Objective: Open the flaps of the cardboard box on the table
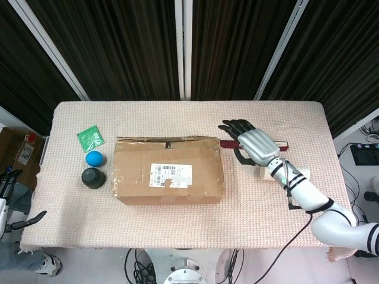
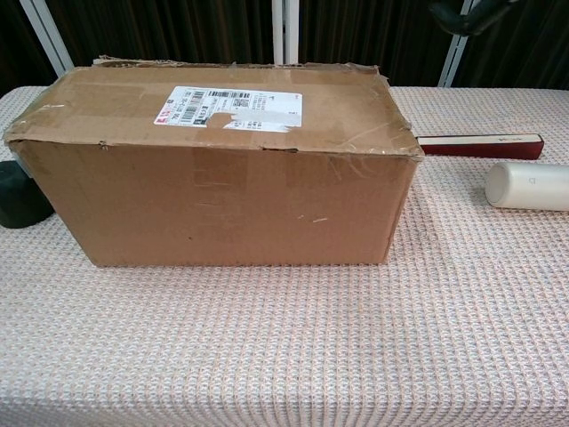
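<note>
The brown cardboard box [image 1: 169, 171] lies in the middle of the table, its top flaps closed under clear tape and a white label [image 1: 172, 174]. The chest view shows the box [image 2: 222, 160] filling the left and centre. My right hand [image 1: 249, 142] hovers just right of the box's far right corner with its fingers spread toward the box and nothing in it. Only its dark fingers [image 2: 471, 13] show at the top edge of the chest view. My left hand [image 1: 12, 201] is off the table's left edge, mostly cut off, with fingers apart and empty.
Left of the box lie a green packet [image 1: 90, 139], a blue ball [image 1: 94, 158] and a dark round object [image 1: 93, 177]. To its right lie a long dark red box [image 2: 480, 144] and a white cylinder [image 2: 529, 187]. My right forearm [image 1: 302, 192] crosses above the cylinder.
</note>
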{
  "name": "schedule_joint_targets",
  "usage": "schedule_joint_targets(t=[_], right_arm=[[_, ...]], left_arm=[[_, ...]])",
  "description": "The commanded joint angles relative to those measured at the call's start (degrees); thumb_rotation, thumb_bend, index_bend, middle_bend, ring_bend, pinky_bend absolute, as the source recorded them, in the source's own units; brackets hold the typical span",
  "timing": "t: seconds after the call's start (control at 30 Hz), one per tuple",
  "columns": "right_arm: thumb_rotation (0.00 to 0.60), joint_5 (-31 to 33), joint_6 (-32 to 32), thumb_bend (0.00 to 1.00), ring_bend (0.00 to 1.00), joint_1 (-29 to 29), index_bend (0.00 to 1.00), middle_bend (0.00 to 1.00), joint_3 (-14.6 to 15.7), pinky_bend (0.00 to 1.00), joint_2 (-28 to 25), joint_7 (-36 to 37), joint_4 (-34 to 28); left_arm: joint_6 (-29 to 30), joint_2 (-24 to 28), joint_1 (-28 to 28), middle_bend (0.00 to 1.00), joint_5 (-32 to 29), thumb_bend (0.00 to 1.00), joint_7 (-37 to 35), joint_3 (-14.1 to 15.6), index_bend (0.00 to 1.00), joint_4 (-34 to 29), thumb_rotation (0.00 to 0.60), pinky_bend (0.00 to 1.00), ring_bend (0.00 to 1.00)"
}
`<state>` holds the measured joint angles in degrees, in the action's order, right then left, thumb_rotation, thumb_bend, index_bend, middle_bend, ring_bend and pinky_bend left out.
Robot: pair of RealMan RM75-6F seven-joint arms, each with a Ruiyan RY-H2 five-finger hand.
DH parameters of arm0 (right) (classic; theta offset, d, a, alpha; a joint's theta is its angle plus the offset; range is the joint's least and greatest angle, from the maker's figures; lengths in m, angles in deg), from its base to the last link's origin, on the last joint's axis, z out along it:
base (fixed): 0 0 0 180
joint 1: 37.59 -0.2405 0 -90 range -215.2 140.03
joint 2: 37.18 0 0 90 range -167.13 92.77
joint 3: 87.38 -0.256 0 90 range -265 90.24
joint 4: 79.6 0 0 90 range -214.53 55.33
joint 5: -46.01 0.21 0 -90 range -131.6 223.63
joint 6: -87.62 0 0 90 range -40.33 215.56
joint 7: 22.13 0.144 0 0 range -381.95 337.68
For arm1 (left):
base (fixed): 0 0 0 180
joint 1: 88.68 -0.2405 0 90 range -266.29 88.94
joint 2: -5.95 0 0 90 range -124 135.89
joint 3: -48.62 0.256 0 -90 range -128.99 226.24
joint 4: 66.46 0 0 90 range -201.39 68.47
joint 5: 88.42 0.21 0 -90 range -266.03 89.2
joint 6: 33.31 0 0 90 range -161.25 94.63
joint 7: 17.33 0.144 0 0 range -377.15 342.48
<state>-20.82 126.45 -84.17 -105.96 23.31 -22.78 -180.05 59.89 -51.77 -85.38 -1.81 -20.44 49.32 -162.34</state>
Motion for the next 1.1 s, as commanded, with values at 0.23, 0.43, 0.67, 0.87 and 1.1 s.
schedule_joint_targets(t=[0.23,0.43,0.67,0.87,1.1], right_arm=[[0.6,19.6,-7.1,0.79,0.0,-16.0,0.0,0.08,-0.1,0.0,5.7,-8.9,1.6],[0.6,23.1,-7.2,0.88,0.02,-19.8,0.02,0.1,1.3,0.0,9.2,-8.8,4.5],[0.6,26.6,-8.6,0.9,0.03,-23.3,0.02,0.11,4.2,0.0,11.4,-9.2,6.8],[0.6,26.6,-8.2,0.9,0.06,-24.2,0.05,0.13,5.6,0.0,12.2,-8.7,7.7],[0.6,26.1,-8.5,0.9,0.18,-24.6,0.12,0.23,6.3,0.0,12.1,-7.3,7.8]], left_arm=[[-2.5,-0.4,0.5,0.12,-0.6,0.01,-1.0,-0.9,0.09,0.9,0.342,0.18,0.09],[-3.7,-0.5,0.9,0.12,-0.9,0.01,-1.2,-1.6,0.09,1.1,0.341,0.18,0.09],[-4.3,-0.7,0.8,0.12,-1.0,0.02,-1.7,-1.9,0.09,1.6,0.339,0.18,0.09],[-4.5,-0.6,0.6,0.12,-1.3,0.02,-2.3,-2.4,0.09,2.2,0.341,0.18,0.09],[-4.7,-1.2,0.7,0.12,-0.7,0.02,-4.2,-2.6,0.09,3.5,0.34,0.18,0.09]])
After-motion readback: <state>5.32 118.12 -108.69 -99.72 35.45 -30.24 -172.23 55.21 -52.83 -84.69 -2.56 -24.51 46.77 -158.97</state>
